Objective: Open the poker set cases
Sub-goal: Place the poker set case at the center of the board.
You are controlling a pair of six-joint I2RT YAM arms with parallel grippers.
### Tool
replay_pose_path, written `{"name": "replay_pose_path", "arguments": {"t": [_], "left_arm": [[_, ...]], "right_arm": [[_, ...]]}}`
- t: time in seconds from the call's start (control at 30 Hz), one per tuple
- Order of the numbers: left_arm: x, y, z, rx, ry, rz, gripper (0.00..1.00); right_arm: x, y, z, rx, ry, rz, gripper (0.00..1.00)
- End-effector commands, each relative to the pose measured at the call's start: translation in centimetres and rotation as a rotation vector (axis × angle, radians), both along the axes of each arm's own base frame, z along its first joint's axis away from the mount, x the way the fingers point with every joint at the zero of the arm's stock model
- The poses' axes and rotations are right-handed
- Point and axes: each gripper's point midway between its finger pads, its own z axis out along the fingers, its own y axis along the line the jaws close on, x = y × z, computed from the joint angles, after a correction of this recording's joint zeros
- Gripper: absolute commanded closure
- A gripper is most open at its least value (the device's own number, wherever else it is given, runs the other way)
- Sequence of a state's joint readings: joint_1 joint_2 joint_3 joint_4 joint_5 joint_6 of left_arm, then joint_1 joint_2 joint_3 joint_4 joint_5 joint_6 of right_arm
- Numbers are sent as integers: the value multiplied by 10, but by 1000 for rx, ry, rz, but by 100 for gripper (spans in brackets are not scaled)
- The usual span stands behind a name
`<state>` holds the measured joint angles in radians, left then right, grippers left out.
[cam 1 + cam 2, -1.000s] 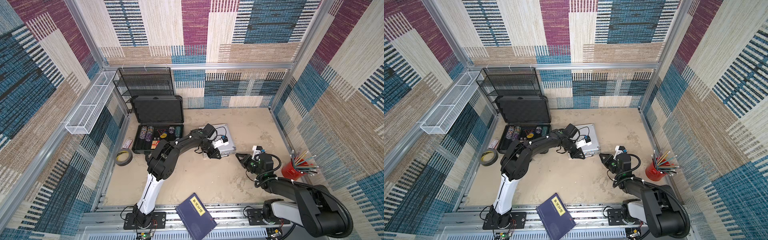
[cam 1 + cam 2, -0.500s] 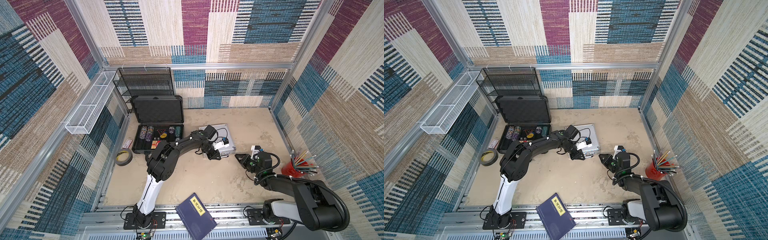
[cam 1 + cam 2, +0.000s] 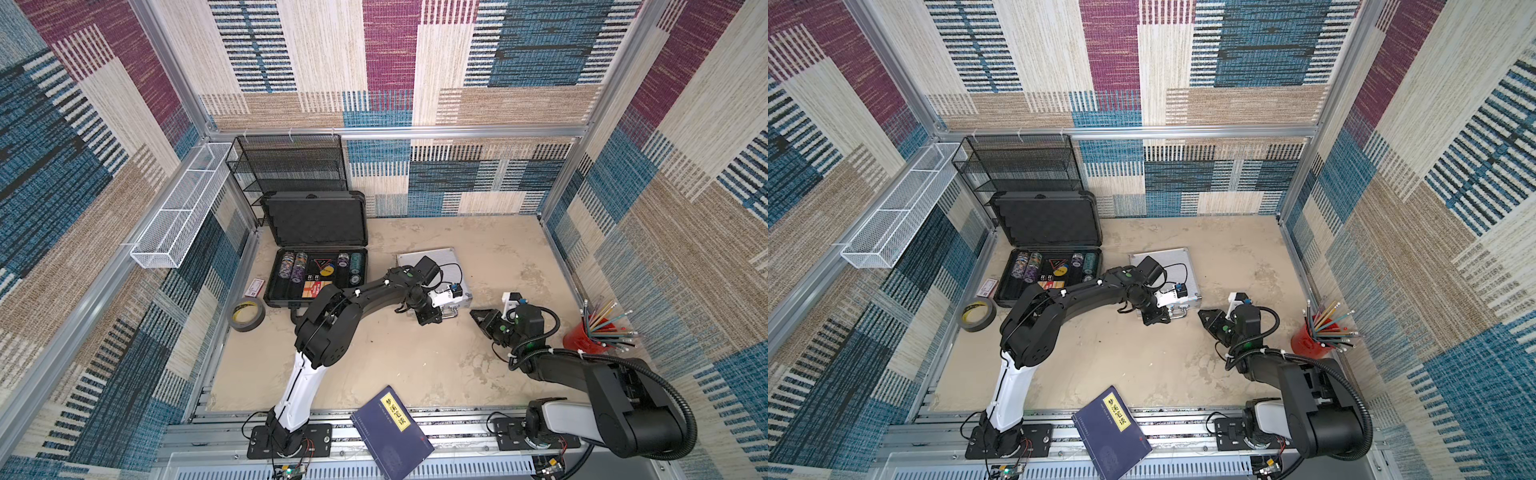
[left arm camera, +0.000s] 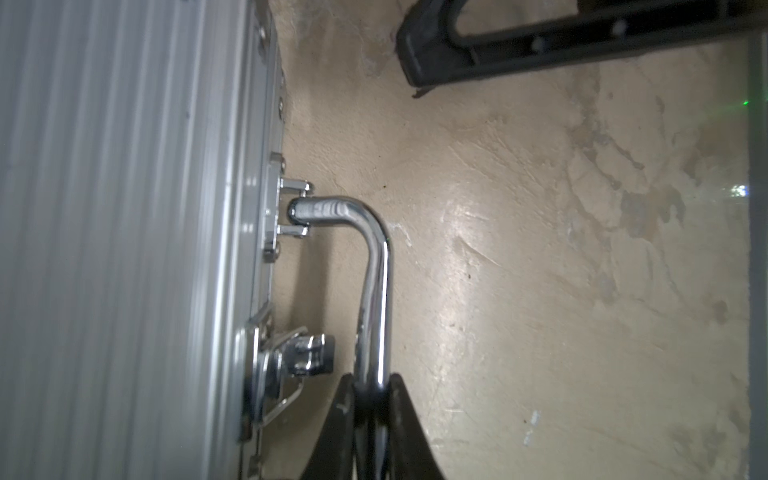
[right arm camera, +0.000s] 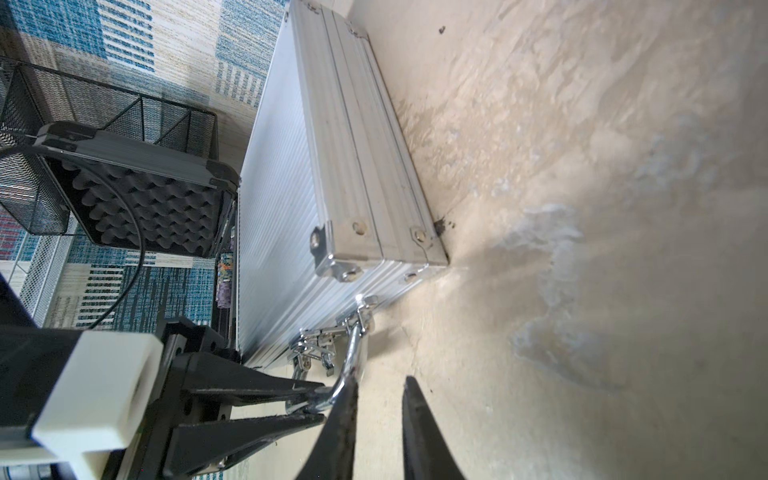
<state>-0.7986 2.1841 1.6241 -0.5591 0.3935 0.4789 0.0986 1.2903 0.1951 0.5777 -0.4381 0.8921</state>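
The larger dark grey case (image 3: 316, 220) (image 3: 1050, 220) stands open at the back left, chips showing in its base. To its right the ribbed silver case (image 3: 411, 259) (image 3: 1187, 274) (image 5: 282, 208) lies flat with its lid down. My left gripper (image 3: 430, 318) (image 3: 1156, 318) (image 4: 372, 380) is shut on the silver case's chrome handle (image 4: 376, 270), beside a chrome latch (image 4: 307, 353). Low over the floor, my right gripper (image 3: 478, 318) (image 3: 1206, 318) (image 5: 380, 380) sits just right of the handle. It is open by a narrow gap with nothing between its fingers.
A blue book (image 3: 390, 432) lies on the front rail. A tape roll (image 3: 246, 314) sits left of the dark case. A red pencil cup (image 3: 579, 338) stands at the right wall. A black mesh rack (image 3: 286, 166) and a white wire basket (image 3: 178, 208) are at the back left.
My right gripper's fingers have parted slightly and it has moved down a little. The left gripper has kept its hold on the handle while moving down a little.
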Motion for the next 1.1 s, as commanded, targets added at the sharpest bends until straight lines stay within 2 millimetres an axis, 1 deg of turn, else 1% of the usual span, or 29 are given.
{"name": "replay_pose_path", "arguments": {"t": [0.0, 0.33, 0.73, 0.93, 1.07], "left_arm": [[-8, 30, -34, 176, 7, 18, 99], [-1, 40, -46, 283, -84, 25, 93], [-6, 42, -52, 310, -93, 12, 82], [-6, 43, -50, 316, -100, 10, 78], [-4, 41, -42, 305, -112, 11, 73]], "right_arm": [[0, 1, 2, -6, -16, 10, 78], [-1, -1, 0, -9, -13, 8, 77], [-3, -3, -1, -10, -14, 6, 78], [-3, -4, -1, -10, -15, 4, 78], [-4, -4, 0, -15, -16, 6, 78]]}}
